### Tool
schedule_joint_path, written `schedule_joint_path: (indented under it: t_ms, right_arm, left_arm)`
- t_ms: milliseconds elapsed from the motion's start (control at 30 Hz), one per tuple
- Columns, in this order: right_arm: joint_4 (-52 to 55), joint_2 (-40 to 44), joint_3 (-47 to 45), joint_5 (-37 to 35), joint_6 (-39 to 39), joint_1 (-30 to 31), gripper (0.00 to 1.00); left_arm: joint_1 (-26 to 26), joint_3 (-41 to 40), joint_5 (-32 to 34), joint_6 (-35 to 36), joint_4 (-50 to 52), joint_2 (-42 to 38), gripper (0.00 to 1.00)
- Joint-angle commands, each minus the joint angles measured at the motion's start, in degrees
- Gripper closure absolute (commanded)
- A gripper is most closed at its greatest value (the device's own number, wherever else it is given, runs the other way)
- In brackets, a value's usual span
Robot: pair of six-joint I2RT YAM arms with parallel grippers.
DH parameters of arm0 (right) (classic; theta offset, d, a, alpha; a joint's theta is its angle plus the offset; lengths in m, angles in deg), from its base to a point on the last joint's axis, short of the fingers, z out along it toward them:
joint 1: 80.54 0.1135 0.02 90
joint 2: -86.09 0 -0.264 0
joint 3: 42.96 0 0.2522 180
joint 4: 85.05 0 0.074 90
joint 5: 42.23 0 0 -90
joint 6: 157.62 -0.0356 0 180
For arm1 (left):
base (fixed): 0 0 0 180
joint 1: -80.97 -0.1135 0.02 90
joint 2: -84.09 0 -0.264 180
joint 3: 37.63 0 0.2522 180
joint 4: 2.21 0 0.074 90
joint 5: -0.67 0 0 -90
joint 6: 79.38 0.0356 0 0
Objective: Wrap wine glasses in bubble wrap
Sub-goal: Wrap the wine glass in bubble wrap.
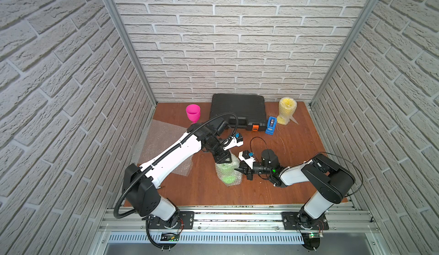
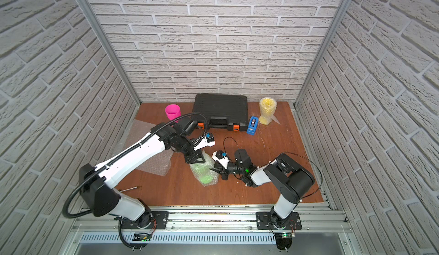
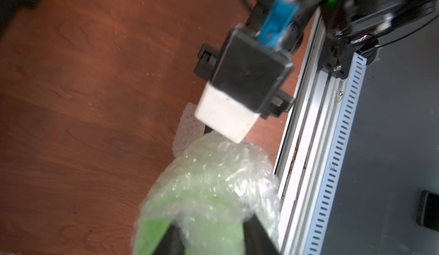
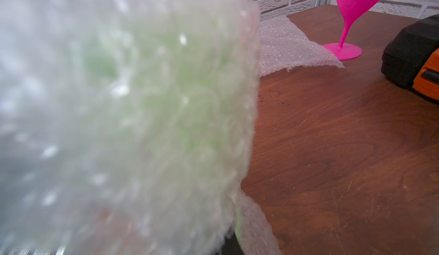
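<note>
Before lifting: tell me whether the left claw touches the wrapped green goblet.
Touching. Left wrist view: both fingers of the left claw press into the bubble wrap around the green goblet.

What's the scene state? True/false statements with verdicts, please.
1. The yellow plastic goblet is already wrapped. True.
2. The hot pink plastic goblet is wrapped too. False: it stands bare.
3. The left gripper and right gripper both meet the wrapped lime green plastic goblet. True.
4. The blue tape dispenser sits on the black plastic case. False: it stands on the wooden table beside it.
5. A flat clear bubble wrap sheet lies spare. True.
</note>
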Motion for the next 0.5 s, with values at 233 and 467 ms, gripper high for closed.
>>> schedule_joint_path:
  t_ms: [233,467]
  right_arm:
    - [5.13,-0.3,0.22,-0.26,0.47,0.39,0.97]
    - [5.17,-0.35,0.25,-0.33,0.46,0.35,0.97]
  left_arm:
    - [0.89,-11.33,-1.26,-3.79,-10.61,4.91,0.99]
    - [2.79,-16.27,-3.76,-8.71,-19.76,7.12,0.83]
